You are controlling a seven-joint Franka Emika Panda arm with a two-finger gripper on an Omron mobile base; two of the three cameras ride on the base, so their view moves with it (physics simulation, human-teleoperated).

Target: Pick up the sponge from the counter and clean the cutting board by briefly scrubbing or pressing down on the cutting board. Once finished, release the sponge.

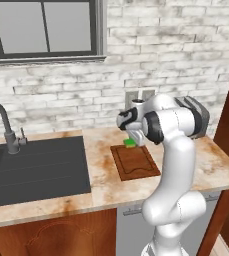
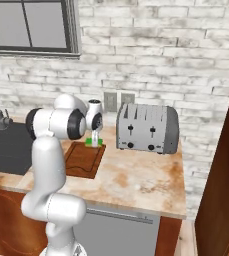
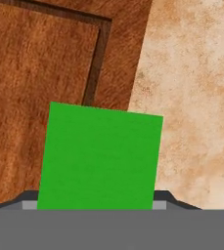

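Risk: sponge [image 3: 100, 158] sits at the board's [image 3: 40, 73] corner, by the bare bench [image 3: 196, 97]; lifting off with a pad dragging could flick it off the board. Jaws [image 2: 94, 137] straddle the sponge, which lies between the tips on the board. Whether gripping or let go, cannot tell.

Even, shadowless rendered light; soft blotchy textures on the brick wall [image 1: 176, 60] behind the counter [image 1: 106, 185]; no glare; close-up hand view slightly blurred.
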